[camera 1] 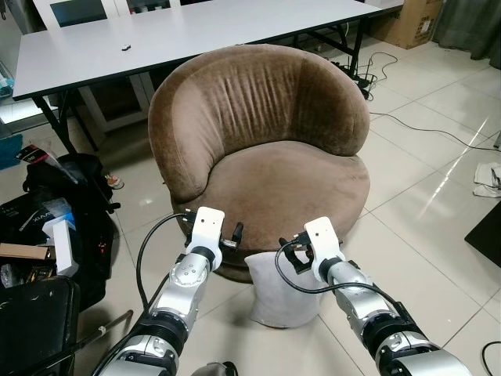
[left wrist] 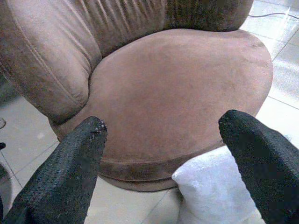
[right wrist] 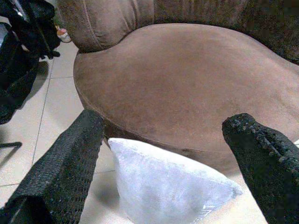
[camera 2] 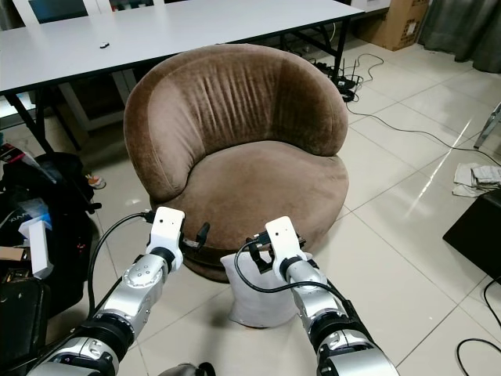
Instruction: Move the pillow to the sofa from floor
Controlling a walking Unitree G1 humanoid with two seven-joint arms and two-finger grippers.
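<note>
Pillow (camera 1: 282, 294), white and puffy, stands on the pale tiled floor (camera 1: 438, 235) leaning against the front base of the brown round sofa (camera 1: 266, 149); none of it rests on the seat. We hold both arms out toward it. Our left gripper (left wrist: 161, 154) hovers with its jaws spread wide and nothing between them: through the gap we look at the sofa's seat cushion, and one white corner of the pillow sits low beside the inner face of one finger (left wrist: 261, 163), just short of it as far as we can tell. The other left finger (left wrist: 70, 168) lies over the sofa's front edge and the tile below.

Our right gripper (right wrist: 173, 163) is also spread wide and holds nothing. The pillow's upper edge lies between and just below its two fingers (right wrist: 65, 172), with the sofa's seat rim directly beyond it. Whether either right fingertip touches the fabric we cannot tell; a narrow strip of shadow shows at one side.

From the head views, our left gripper sits just to the left of the pillow's top corner, and our right gripper sits over the pillow's upper right part. Black cables loop from both wrists. Past the sofa stands a long grey table (camera 1: 172, 35). Black bags (camera 1: 47, 235) lie on the tile well off to our left, and loose cables (camera 1: 407, 125) run across the tile to our right.
</note>
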